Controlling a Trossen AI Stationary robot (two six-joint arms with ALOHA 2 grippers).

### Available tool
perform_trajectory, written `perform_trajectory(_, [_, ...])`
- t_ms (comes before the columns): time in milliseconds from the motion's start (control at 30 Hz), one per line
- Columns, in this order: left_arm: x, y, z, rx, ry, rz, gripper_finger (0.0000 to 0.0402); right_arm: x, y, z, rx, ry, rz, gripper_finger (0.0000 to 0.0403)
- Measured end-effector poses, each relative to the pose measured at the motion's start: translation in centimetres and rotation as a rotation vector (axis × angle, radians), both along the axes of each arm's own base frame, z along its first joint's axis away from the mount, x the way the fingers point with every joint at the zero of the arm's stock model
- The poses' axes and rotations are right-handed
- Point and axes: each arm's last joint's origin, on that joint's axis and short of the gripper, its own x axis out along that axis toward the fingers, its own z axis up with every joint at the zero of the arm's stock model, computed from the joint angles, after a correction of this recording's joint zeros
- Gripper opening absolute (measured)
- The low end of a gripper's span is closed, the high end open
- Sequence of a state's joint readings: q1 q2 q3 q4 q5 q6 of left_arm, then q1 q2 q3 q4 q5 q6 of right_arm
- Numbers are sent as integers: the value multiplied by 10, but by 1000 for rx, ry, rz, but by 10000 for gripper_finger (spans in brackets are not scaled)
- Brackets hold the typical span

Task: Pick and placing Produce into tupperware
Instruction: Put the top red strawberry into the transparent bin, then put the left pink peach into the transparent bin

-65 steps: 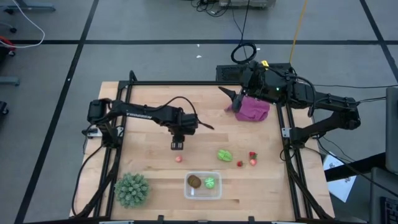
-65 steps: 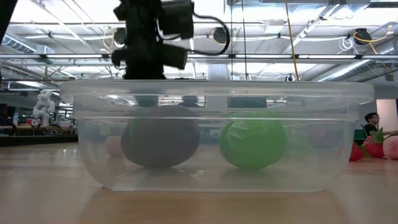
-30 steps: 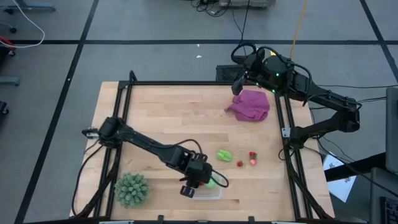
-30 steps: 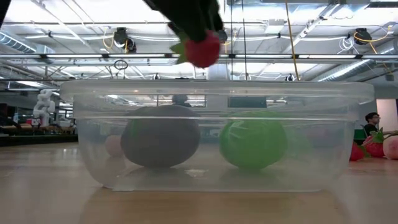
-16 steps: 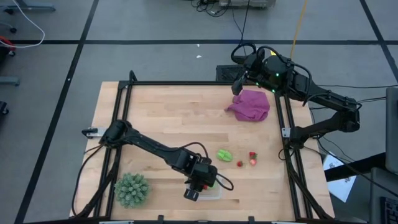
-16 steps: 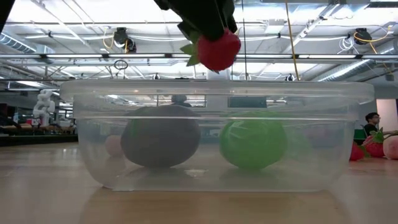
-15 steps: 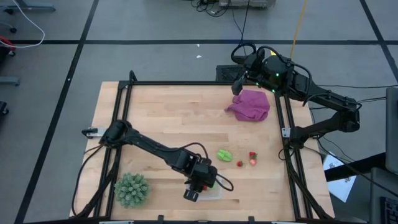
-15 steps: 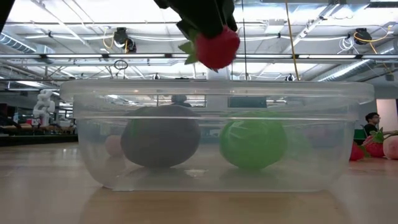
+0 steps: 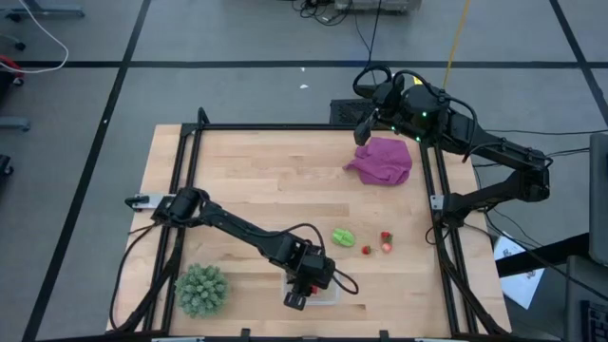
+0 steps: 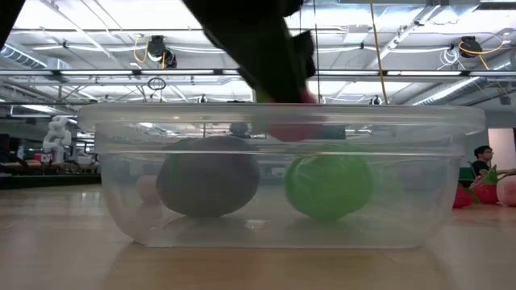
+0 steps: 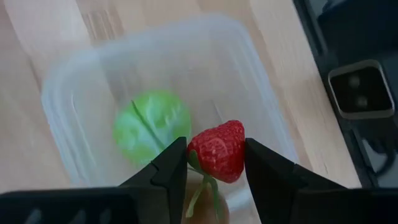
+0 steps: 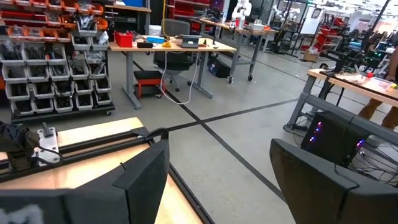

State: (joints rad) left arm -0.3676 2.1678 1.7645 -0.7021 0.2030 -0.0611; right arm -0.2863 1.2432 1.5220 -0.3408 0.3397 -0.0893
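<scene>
The clear tupperware [image 9: 313, 288] stands near the table's near edge. In the low view it holds the brown kiwi piece [image 10: 208, 185] and a light-green piece [image 10: 329, 185], both resting on its floor. My left gripper [image 11: 216, 149] hangs over the tupperware [image 11: 68, 93], shut on a red strawberry [image 11: 219, 152] at rim height [image 10: 294, 129]. Another light-green piece [image 9: 343, 237] and three strawberries [image 9: 386, 243] lie on the table to its right. My right gripper [image 12: 217, 168] is open, waiting above the far right corner [image 9: 366, 128]. My left gripper pinches the strawberry by its two sides [image 11: 194, 152] between both fingers [image 11: 171, 168]. The fingers come from above, pointing down into the tupperware. The strawberry is lifted clear, its leafy end toward the gripper, and hangs above the green piece [image 11: 152, 127] at about rim level.
A spiky dark-green plant [image 9: 201, 290] stands left of the tupperware. A purple cloth [image 9: 385, 160] lies at the far right corner under the right arm. Bare wood [image 9: 256, 180] spans the table's middle and far left.
My left gripper has moved a good way toward the near edge. It still holds the strawberry, which now hangs at the tupperware's rim level. The right arm has moved a little toward the far edge.
</scene>
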Motion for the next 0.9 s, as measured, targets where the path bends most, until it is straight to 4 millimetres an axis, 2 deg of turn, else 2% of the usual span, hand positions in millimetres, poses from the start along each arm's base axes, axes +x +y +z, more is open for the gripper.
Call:
perform_trajectory(200, [1, 0, -8, 3, 27, -1, 141, 0, 0, 0, 8, -6, -1, 267])
perform_trajectory(467, [1, 0, -8, 4, 26, -2, 144, 0, 0, 0, 18, -13, -3, 267])
perform_trajectory(900, [1, 0, -8, 12, 22, 25, 201, 0, 0, 0, 21, -14, -3, 267])
